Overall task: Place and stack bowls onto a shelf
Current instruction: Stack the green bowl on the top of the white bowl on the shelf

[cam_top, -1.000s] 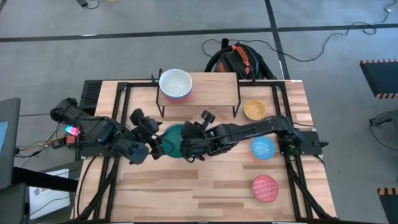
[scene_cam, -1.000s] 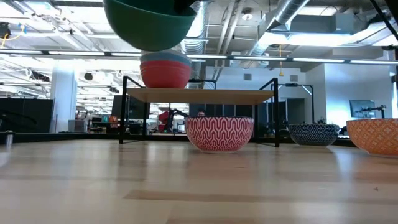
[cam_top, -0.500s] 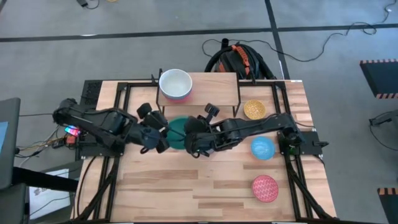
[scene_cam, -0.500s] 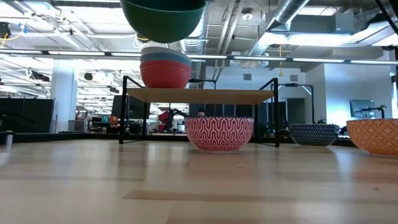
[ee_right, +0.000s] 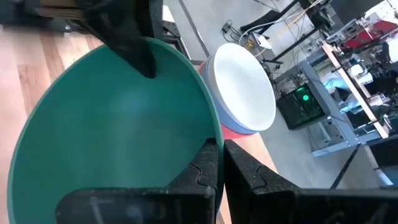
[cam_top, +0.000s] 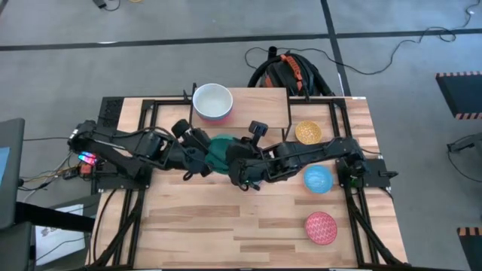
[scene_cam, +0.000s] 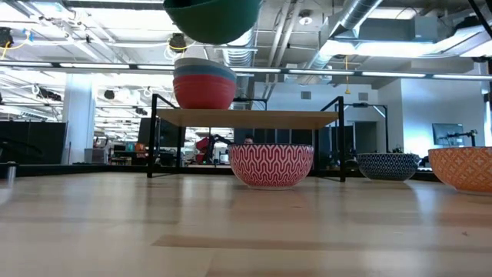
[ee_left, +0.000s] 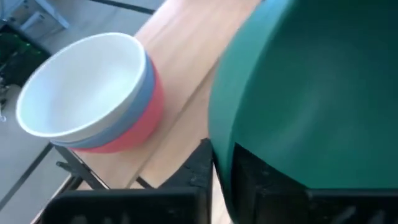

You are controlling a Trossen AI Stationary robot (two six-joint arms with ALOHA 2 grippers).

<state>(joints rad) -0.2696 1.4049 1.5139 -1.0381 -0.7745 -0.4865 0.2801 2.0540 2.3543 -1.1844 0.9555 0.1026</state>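
Observation:
A green bowl (cam_top: pixel 220 150) hangs in the air in front of the shelf (cam_top: pixel 263 102), high in the low view (scene_cam: pixel 213 19). My left gripper (cam_top: pixel 200 155) is shut on its left rim and my right gripper (cam_top: pixel 239 161) on its right rim. On the shelf's left end stands a stack of bowls (cam_top: pixel 212 102), white in light blue in red (scene_cam: pixel 204 83). A yellow bowl (cam_top: pixel 308 133), a blue bowl (cam_top: pixel 318 179) and a pink-red patterned bowl (cam_top: pixel 321 227) rest on the tabletop at the right. My left gripper pinches the green bowl's rim (ee_left: pixel 219 140) on the bowl's left side, one finger (ee_right: pixel 134 43) inside the bowl and one outside. It comes from the table's left. The bowl is lifted clear, opening up. My right gripper pinches the rim (ee_right: pixel 219 138) on the bowl's right side, one finger (ee_right: pixel 207 168) inside and one (ee_right: pixel 241 177) outside. It comes from the table's right. The bowl hangs clear of table and shelf.
In the low view a blue-white patterned bowl (scene_cam: pixel 388 165) and an orange patterned bowl (scene_cam: pixel 461 168) stand at the right and another red patterned bowl (scene_cam: pixel 270 165) stands in front of the shelf. The shelf's middle and right (cam_top: pixel 263 98) are bare wood. Black frame rails (cam_top: pixel 147 143) run along both table sides.
The green bowl has risen and gone toward the far edge, nearer the shelf, carried by my right gripper. My left gripper has moved right and toward the far edge with it and has taken hold of the bowl's left rim.

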